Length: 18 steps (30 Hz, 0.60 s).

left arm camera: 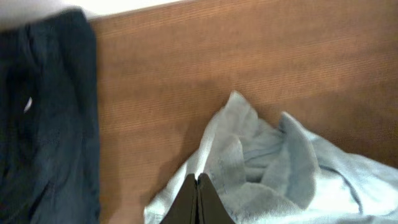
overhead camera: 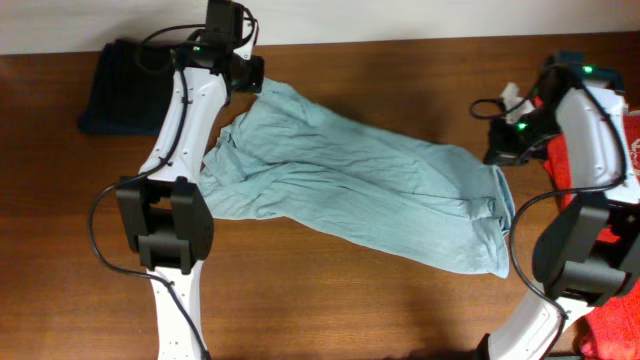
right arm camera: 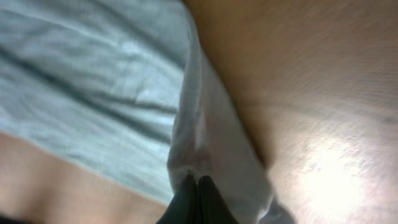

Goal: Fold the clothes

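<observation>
The pale grey-blue T-shirt (overhead camera: 360, 185) lies stretched slantwise across the wooden table, bunched at its far-left end and wide at the right. My left gripper (overhead camera: 252, 78) is at that far-left end, shut on a crumpled corner of the shirt (left arm camera: 261, 168); its tips (left arm camera: 198, 178) are pressed together in the cloth. My right gripper (overhead camera: 500, 152) is shut on the shirt's right edge (right arm camera: 199, 124), with the tips (right arm camera: 199, 180) pinching a fold. A dark navy garment (overhead camera: 115, 85) lies folded at the far left, also seen in the left wrist view (left arm camera: 43, 118). A red T-shirt (overhead camera: 632, 140) sits at the right edge.
The table's far edge runs along the top, just behind the left gripper and the navy garment. More red cloth (overhead camera: 612, 325) shows at the lower right behind the right arm. Bare wood (overhead camera: 350, 300) shows in front of the shirt.
</observation>
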### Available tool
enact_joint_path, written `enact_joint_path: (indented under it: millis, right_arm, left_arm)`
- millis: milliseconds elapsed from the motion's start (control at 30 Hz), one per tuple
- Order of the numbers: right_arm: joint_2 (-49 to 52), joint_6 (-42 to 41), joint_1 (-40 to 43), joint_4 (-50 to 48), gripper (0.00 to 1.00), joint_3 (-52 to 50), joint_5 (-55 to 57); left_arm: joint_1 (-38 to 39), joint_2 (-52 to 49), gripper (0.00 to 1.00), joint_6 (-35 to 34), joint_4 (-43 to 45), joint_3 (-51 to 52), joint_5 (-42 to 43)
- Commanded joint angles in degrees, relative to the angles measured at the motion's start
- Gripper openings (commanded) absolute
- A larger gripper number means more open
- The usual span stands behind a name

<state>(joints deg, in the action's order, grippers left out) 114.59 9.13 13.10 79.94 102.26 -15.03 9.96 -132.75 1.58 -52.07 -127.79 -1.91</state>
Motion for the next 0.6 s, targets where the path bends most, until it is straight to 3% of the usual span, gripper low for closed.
enact_joint_path:
  millis: [0, 200, 367, 567]
  right_arm:
    - [-1.31, 0.7, -2.36, 3.76, 0.04, 1.05, 2.43]
    - [-1.92, -1.29, -3.08, 8.37, 0.04, 0.7, 6.29]
    - [-4.35, -10.23, -3.06, 7.63, 0.04, -3.52, 17.11]
    - [-4.61, -15.43, -2.71, 0.81, 0.04, -16.72, 22.38]
  left_arm:
    - [-0.11, 2.49, 0.01, 3.3, -4.02, -1.07, 0.63]
    - [-2.89, 2.6, 0.01, 3.15, -10.54, -1.07, 0.63]
    - [-7.74, 2.6, 0.01, 0.59, -14.21, -1.07, 2.51]
    - [-10.88, 2.6, 0.01, 0.59, -18.32, -1.05, 4.09]
